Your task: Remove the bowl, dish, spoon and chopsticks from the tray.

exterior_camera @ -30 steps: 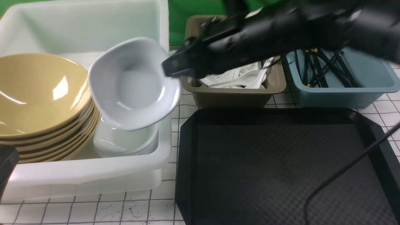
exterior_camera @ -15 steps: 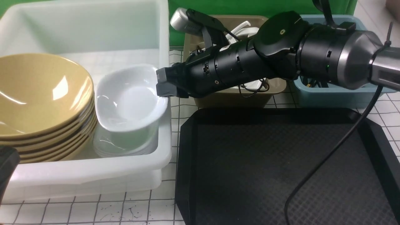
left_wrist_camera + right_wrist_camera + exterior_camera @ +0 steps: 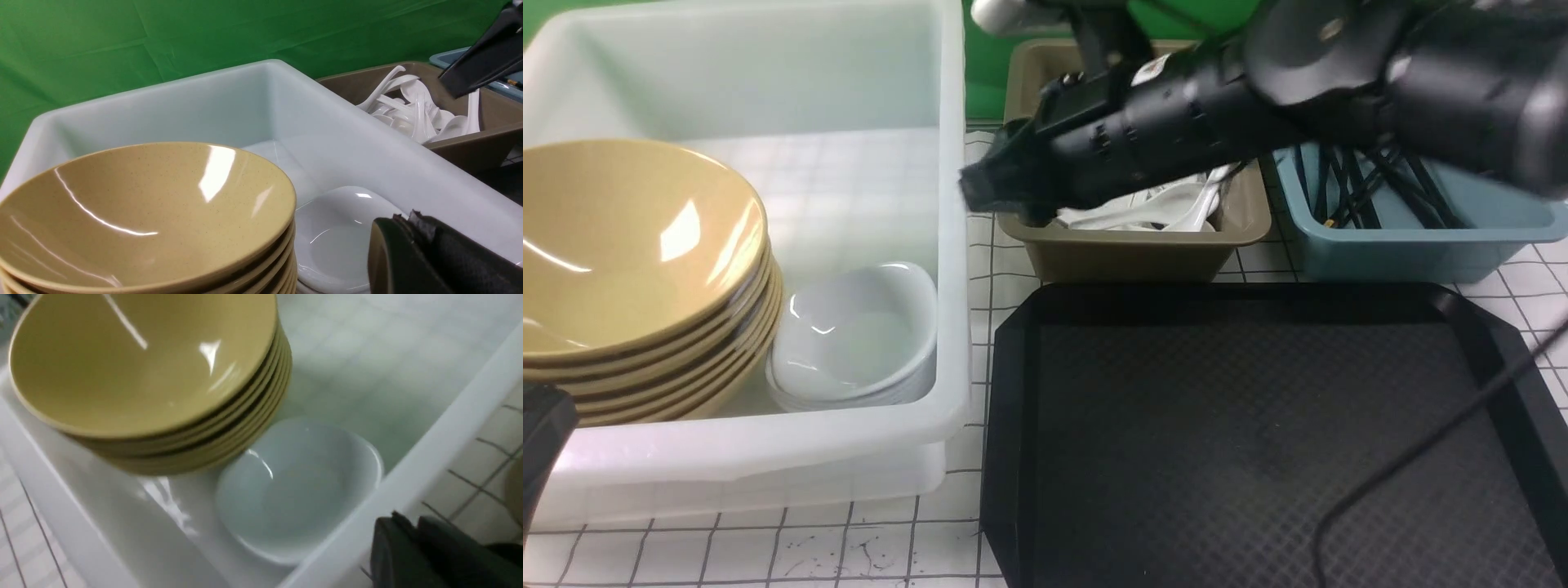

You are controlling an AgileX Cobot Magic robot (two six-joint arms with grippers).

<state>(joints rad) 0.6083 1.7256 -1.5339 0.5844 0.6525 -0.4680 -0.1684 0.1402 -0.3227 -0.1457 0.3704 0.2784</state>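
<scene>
Dish [image 3: 854, 335] sits nested on white stack in tub [image 3: 768, 457], beside bowls [image 3: 629, 245]; tray [image 3: 1258, 457] bare. Glossy, stiff, likely slippery, chippable: pinch at rim. Right gripper [image 3: 980, 186] clamped empty above tub wall; left gripper [image 3: 412, 253] closed.

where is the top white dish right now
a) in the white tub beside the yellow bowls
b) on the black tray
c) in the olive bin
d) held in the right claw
a: the dish sits on the stack of white dishes inside the tub, next to the bowls; the tray is bare.
</scene>
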